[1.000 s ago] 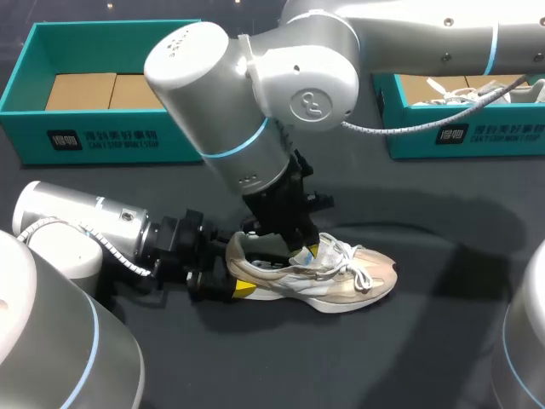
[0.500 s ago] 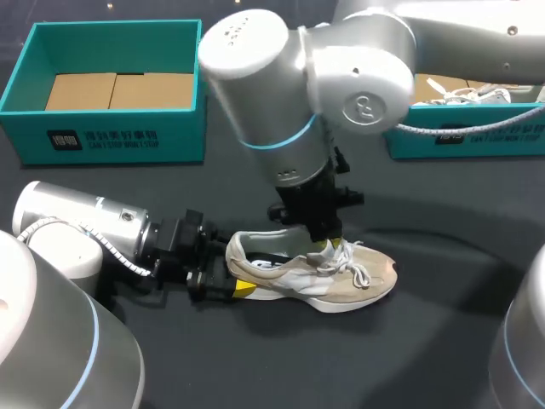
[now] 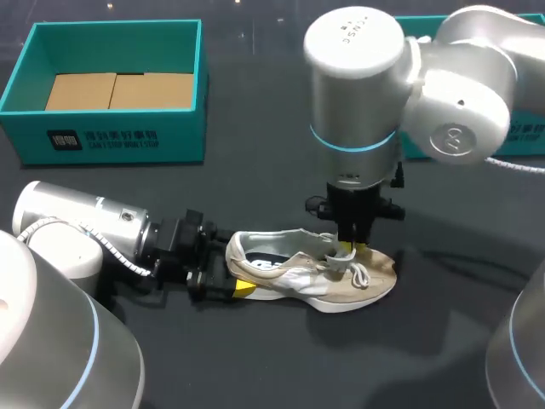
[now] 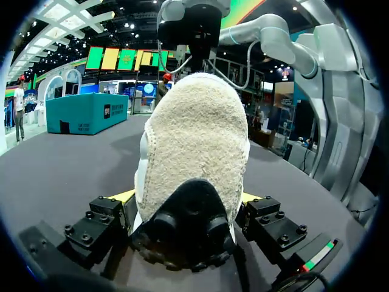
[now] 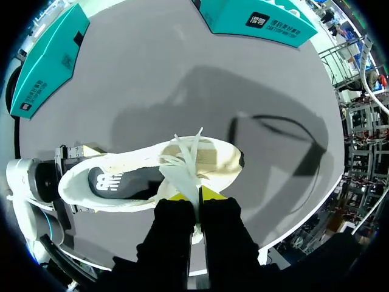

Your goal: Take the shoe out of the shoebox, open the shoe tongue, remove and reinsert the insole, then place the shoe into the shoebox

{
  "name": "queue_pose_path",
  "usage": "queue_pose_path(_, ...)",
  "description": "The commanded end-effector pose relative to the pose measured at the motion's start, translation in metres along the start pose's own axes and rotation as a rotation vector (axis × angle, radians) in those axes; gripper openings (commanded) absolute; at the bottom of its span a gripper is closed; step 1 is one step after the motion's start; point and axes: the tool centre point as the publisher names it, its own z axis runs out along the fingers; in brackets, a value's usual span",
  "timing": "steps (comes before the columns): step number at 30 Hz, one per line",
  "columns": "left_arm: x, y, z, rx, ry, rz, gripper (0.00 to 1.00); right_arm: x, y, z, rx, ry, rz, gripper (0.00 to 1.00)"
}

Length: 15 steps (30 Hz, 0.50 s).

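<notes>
A beige and white shoe lies on its sole on the dark table, toe to the right. My left gripper comes in low from the left, and its fingers press the heel from both sides. From above, my right gripper is shut on the shoe tongue, which it holds lifted toward the toe amid the loose laces. The dark insole shows inside the shoe's mouth. A teal shoebox with cardboard inserts stands at the back left.
A second teal box stands at the back right, mostly hidden behind my right arm. Bare table lies in front of the shoe and to its right.
My right arm has swung to the right over the shoe, drawing the tongue from near the heel opening toward the toe. The left gripper and the shoe's heel have stayed put.
</notes>
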Motion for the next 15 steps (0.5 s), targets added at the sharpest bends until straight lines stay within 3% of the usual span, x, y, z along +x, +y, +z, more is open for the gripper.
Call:
queue_pose_path(1,0.001,0.001,0.0,0.0,-0.002,0.0,0.0,-0.005,-0.002,0.003,-0.004,0.105,0.017,0.0)
queue_pose_path(7,0.001,0.001,0.0,0.0,-0.002,0.0,0.0,-0.012,0.005,0.005,0.015,0.148,-0.092,0.0)
queue_pose_path(15,0.001,0.001,0.0,0.0,-0.002,0.0,0.0,-0.021,0.01,0.024,0.002,0.232,-0.202,0.0)
